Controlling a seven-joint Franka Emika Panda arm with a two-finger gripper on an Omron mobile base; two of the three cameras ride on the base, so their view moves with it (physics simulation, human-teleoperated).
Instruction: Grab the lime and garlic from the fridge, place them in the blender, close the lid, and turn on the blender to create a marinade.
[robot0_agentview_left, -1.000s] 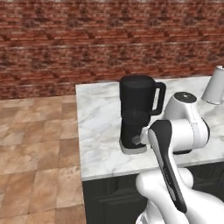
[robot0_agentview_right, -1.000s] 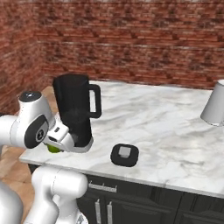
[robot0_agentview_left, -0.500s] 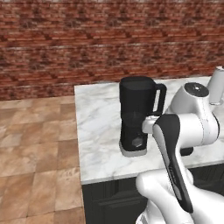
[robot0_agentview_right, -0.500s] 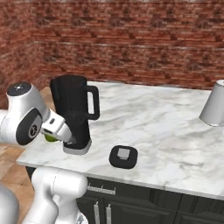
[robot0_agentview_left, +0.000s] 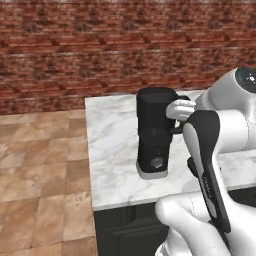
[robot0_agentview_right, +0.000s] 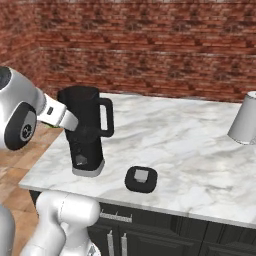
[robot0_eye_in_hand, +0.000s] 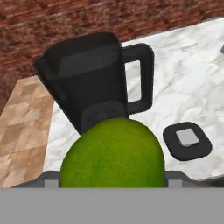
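Observation:
The black blender (robot0_agentview_left: 156, 130) (robot0_agentview_right: 85, 131) stands open-topped near the counter's left end, its looped handle pointing right. In the hand view its dark jug (robot0_eye_in_hand: 89, 81) is just ahead and slightly below. My gripper (robot0_eye_in_hand: 113, 183) is shut on the lime (robot0_eye_in_hand: 113, 155), a green fruit that fills the lower middle of that view. My white wrist (robot0_agentview_right: 59, 114) reaches in beside the upper part of the jug. The lid (robot0_agentview_right: 141, 179) (robot0_eye_in_hand: 188, 140) lies flat on the marble, right of the blender's base. The garlic and the fridge are out of view.
The marble counter (robot0_agentview_right: 190, 145) ends at a left edge just beyond the blender, with tiled floor (robot0_agentview_left: 40, 165) below. A pale grey tapered roll (robot0_agentview_right: 245, 119) stands at the far right. A brick wall (robot0_agentview_right: 150, 55) runs behind. Dark cabinets sit under the counter.
The hand has risen with the lime, from low beside the blender's base to the level of the jug's upper part. The blender and the lid have not moved.

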